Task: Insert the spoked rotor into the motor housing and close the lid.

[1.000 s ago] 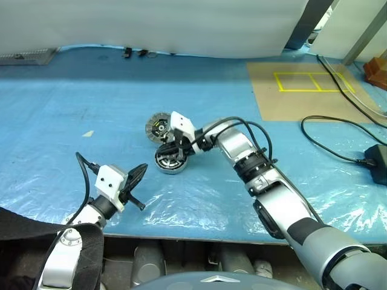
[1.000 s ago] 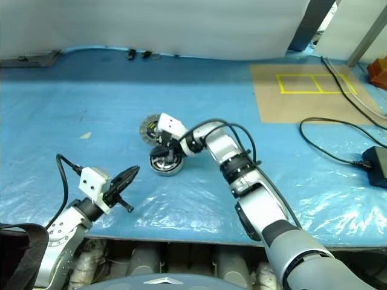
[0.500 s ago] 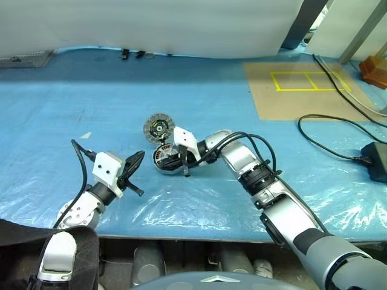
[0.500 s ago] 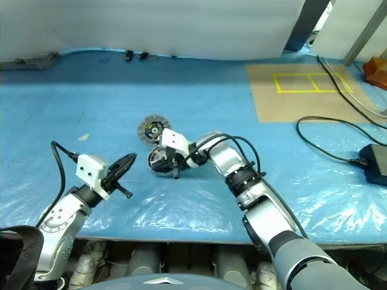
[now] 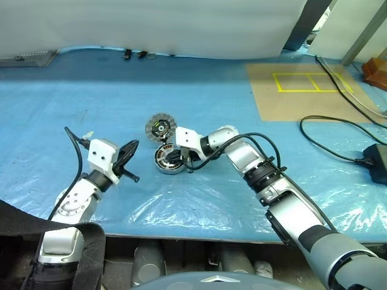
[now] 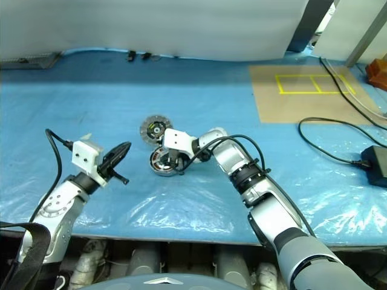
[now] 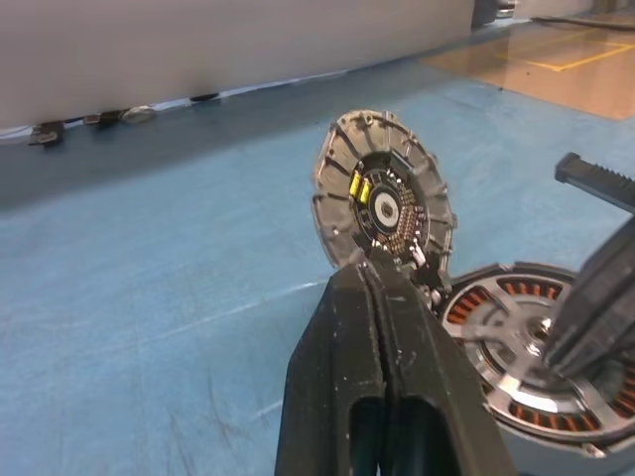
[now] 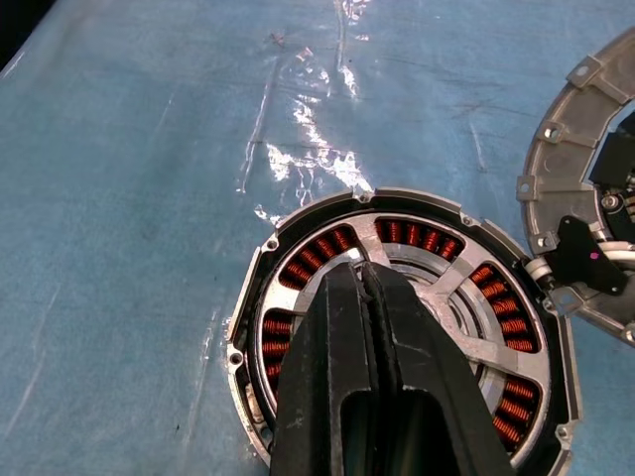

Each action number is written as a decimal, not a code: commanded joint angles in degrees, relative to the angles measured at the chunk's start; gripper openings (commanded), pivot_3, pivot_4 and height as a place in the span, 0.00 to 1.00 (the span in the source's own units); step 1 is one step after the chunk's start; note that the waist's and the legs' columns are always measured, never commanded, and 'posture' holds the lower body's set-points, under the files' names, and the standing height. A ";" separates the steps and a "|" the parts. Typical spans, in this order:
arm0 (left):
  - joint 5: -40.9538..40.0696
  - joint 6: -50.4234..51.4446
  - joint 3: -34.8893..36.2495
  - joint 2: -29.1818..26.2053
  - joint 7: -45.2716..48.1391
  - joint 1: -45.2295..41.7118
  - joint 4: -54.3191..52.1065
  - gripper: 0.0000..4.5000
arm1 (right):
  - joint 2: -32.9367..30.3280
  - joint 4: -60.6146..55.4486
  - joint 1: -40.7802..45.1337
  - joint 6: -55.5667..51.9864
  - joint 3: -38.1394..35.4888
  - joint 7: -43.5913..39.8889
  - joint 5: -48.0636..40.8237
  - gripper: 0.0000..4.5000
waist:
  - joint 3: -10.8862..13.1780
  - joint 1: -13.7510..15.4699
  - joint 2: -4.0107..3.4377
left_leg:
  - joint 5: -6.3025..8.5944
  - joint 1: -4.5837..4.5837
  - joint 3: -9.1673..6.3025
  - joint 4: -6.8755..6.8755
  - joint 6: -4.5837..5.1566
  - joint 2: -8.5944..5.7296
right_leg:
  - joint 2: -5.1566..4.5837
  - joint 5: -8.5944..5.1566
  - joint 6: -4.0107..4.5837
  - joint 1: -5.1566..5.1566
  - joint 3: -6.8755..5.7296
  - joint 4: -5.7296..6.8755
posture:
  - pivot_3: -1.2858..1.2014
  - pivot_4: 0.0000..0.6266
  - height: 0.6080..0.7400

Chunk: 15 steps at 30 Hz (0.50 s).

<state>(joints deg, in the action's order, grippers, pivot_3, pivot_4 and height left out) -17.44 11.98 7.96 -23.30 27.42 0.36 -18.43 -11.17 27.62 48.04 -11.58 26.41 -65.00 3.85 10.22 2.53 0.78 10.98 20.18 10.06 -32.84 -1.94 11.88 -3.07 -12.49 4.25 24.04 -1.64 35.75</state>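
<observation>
- Head view: motor housing [image 5: 169, 161] on blue surface [image 5: 254, 199], lid [image 5: 159, 126] just behind; my right end effector [image 5: 181, 161] over it, fingers together.
- Left wrist: left end effector [image 7: 382, 273] together, empty.
- Right wrist: spoked rotor [image 8: 451, 297] seated; looks stiff, heavy. Grip lid by rim.

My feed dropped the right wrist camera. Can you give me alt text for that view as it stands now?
The right gripper, fingers shut, points down over the motor housing, a round silver can with copper windings and a spoked piece seated inside it. The housing sits on blue plastic sheeting, and the ribbed lid lies just beside it.
</observation>
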 commanded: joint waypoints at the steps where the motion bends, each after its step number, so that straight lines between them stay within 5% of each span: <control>1: -1.04 -0.37 1.50 -1.00 1.08 -3.67 2.85 0.00 | 0.77 -3.28 0.84 -3.36 -3.95 -0.33 -4.05 0.01 | 0.00 0.02 0.00 | 0.00 0.03 0.00 -0.03 0.00 0.00 | 0.01 0.00 0.00 0.01 0.00 0.01 | 0.52 0.24 1.00; 15: 1.42 -5.72 -0.70 -4.07 13.06 -33.19 42.51 0.00 | -6.45 -30.24 -5.21 -28.00 -8.90 -6.77 -22.69 0.01 | 0.00 0.76 0.03 | -0.15 0.38 -0.09 -0.03 -0.21 -0.11 | 0.05 0.03 0.00 0.21 -0.07 -0.02 | 0.52 0.24 1.00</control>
<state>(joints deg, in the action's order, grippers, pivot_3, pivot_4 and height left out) -16.29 8.47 7.45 -27.17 38.36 -30.26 21.16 -17.02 1.26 43.15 -37.91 18.58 -71.53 -16.36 10.21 3.28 0.80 10.82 20.55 9.97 -32.87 -2.16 11.78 -3.01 -12.46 4.25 24.25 -1.71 35.72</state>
